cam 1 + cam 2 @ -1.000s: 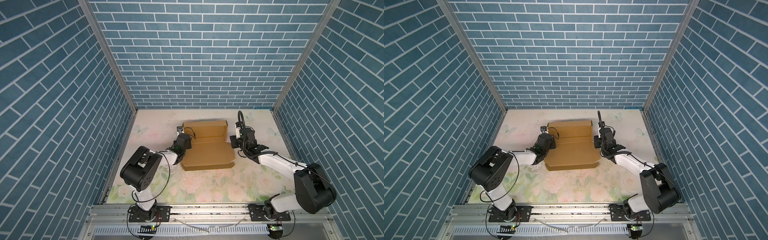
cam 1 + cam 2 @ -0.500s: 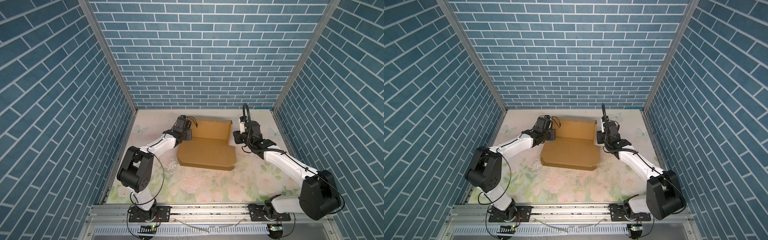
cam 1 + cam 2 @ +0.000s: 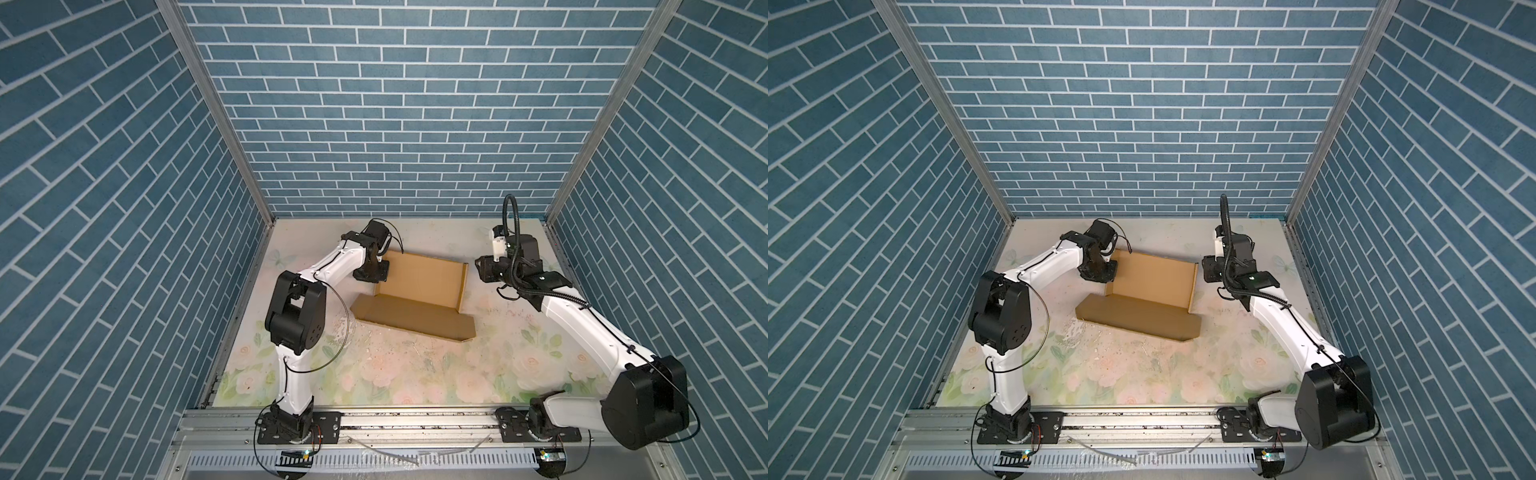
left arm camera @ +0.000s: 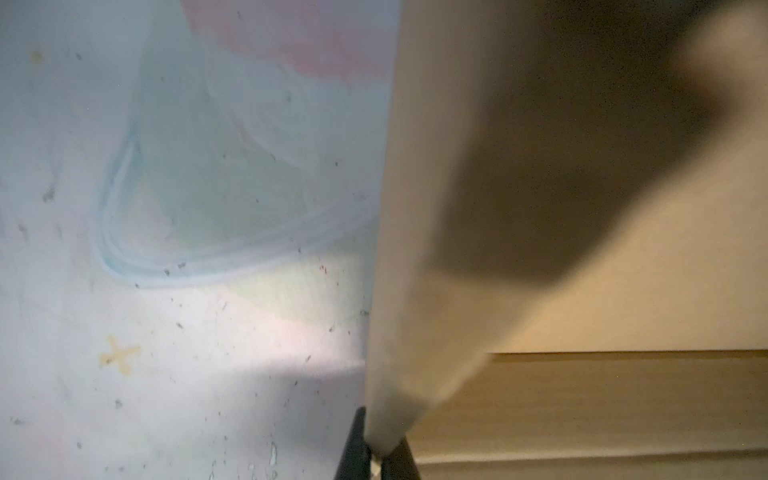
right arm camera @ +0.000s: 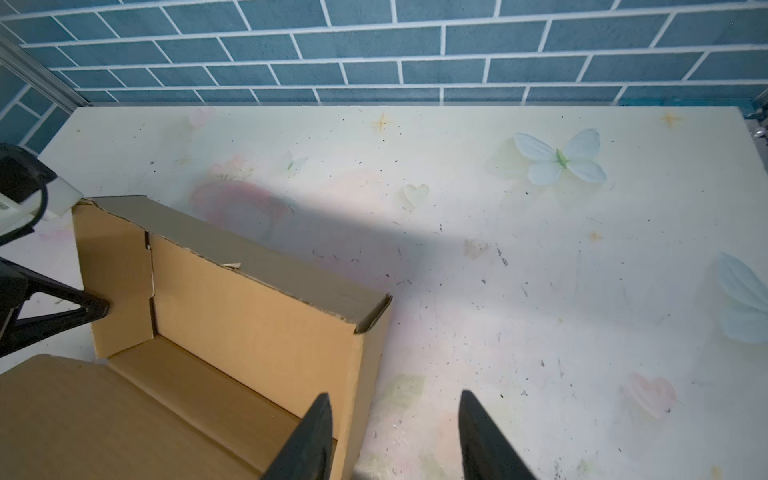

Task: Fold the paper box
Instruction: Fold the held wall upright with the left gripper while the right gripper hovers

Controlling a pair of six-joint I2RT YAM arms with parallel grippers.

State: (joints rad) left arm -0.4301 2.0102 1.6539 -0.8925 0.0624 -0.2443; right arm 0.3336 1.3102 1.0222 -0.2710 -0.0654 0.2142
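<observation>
We've got the left end effector [image 4: 377, 455] clamped tight on the left-hand wall of the paper box [image 3: 419, 282], probably to keep that side standing while the rest gets folded. The box sits open on the counter [image 3: 415, 374], just below the middle of both top views, its big flap tilted up toward the bottom of the frame. The right end effector [image 5: 395, 436] has its jaws apart, hovering beside the opposite wall without squeezing it. Only the wrist views show either detail. From above we just see black bits against cardboard.
</observation>
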